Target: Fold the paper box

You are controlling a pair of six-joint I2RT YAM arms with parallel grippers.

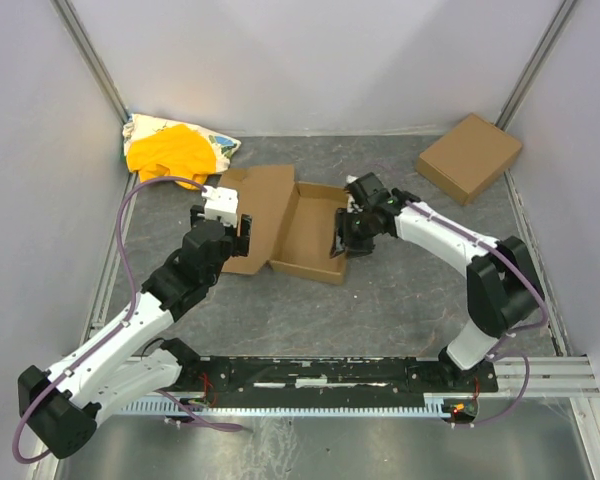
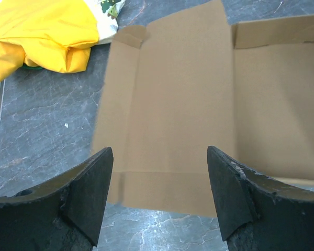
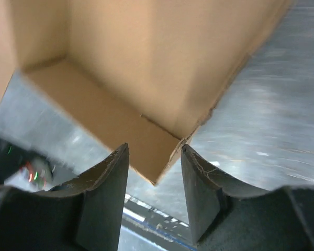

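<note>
Left claw hangs wide open, empty, over the paper box, half formed on the worktop. Right claw stands half open astride its wall corner, gripping nothing. Folding the lid still remains, needing a firm pinch next.

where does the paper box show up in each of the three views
top external: the paper box lies open at the middle of the picture.
left wrist: the paper box fills the centre and right, its flat panel uppermost.
right wrist: the paper box fills the upper left, one corner pointing down.
shared landmark: the grey marbled table shows under it in all three.
</note>
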